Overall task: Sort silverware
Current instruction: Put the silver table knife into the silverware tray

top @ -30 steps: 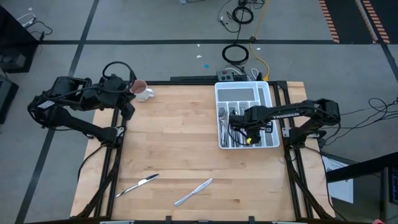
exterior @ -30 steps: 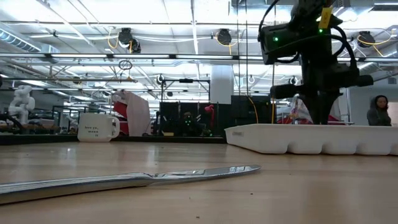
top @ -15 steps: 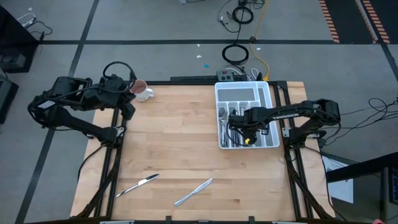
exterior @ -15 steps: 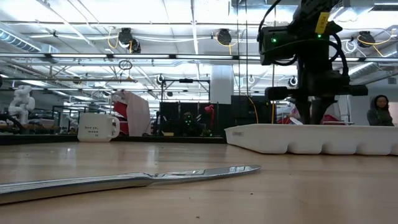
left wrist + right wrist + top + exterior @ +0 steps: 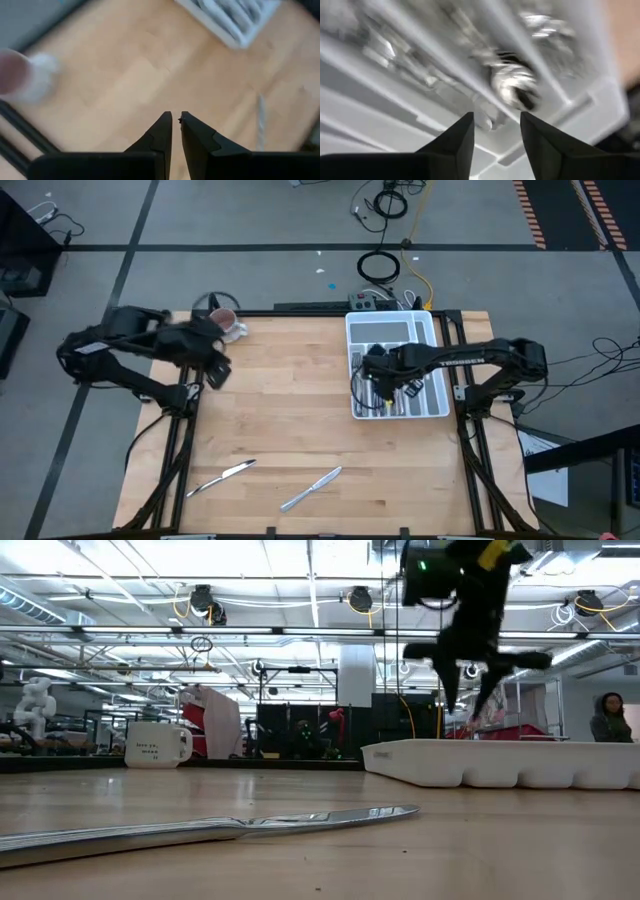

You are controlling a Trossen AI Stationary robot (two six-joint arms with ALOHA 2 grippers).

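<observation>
Two silver knives lie flat on the wooden table near its front edge, one (image 5: 222,477) left of the other (image 5: 311,488); the low view shows one knife (image 5: 200,830) close up. More silverware (image 5: 360,365) lies in the white divided tray (image 5: 395,330) at the far right. My right gripper (image 5: 468,690) hangs open above the tray (image 5: 520,775), with nothing between its fingers (image 5: 497,125); below it lies a spoon (image 5: 512,82). My left gripper (image 5: 215,370) is shut (image 5: 176,117) and empty. It hovers over the table's far left, near the white mug (image 5: 228,327).
The mug (image 5: 157,744) stands upright at the table's far left corner. Bare wood stretches between the tray and the two knives. A power strip and cables (image 5: 378,300) lie just beyond the far edge. A person (image 5: 610,720) sits far off in the room.
My right gripper has opened, risen out of the tray and rolled about its own axis. My left gripper has swung from beside the mug toward the table's near and right side, out over the wood, and has turned; its fingers stay as they were.
</observation>
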